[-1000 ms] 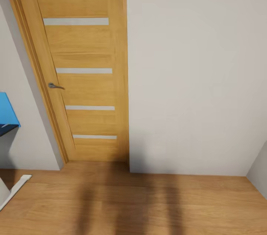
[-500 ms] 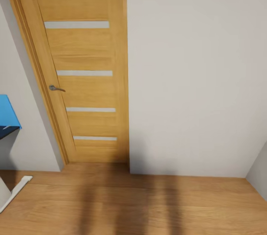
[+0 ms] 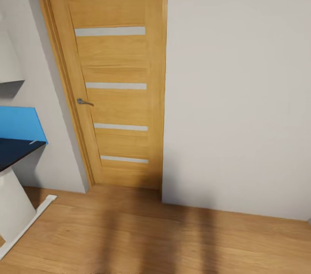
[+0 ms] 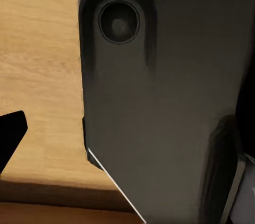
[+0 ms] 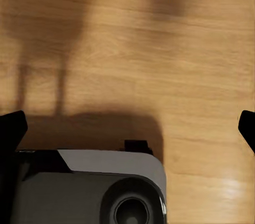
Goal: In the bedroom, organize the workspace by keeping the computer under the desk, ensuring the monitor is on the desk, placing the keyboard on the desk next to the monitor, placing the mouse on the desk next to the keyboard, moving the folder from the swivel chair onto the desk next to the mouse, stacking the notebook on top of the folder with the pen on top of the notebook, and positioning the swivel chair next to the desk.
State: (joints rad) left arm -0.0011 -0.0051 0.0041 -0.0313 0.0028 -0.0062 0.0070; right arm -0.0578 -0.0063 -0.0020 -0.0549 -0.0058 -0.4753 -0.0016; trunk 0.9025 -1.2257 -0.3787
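An oak door (image 3: 114, 88) with frosted strips and a metal handle (image 3: 84, 102) stands shut beside a plain white wall (image 3: 237, 92), above wood-plank floor (image 3: 172, 239).

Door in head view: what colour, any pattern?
Oak-coloured wood door with four pale frosted horizontal strips; clearest in the head view.

Oak door (image 3: 116, 79), pale wall (image 3: 237, 84), wood-plank floor (image 3: 172, 239)

— What shows of the right gripper (image 5: 127, 123)?
— Two dark fingertips (image 5: 11, 128) at opposite edges, spread wide, nothing between them.
— And the left?
— One dark fingertip (image 4: 9, 138) beside the robot's grey body (image 4: 164, 91); its spread is unclear.
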